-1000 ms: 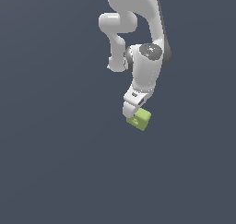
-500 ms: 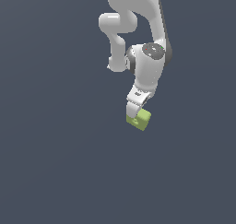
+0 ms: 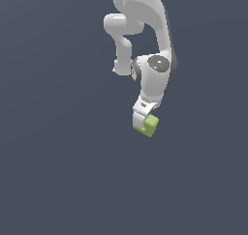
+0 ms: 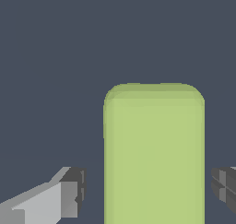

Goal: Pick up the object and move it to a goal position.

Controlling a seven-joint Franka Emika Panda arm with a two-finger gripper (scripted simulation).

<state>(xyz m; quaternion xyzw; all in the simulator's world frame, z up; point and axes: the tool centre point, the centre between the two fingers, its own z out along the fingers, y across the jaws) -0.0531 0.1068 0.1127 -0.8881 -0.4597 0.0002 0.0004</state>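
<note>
Near frame centre, the gripper has its open fingers around the yellow-green cube; the fingers are not yet pinching it.

A plain, dark grey-blue surface filled the whole scene, uniform from the exterior view's left to its right, with no edge visible.

Exterior view: far off, takes in part of the arm on plain grey. Wrist view: very close, looking along the fingers. Both share the green cube.
</note>
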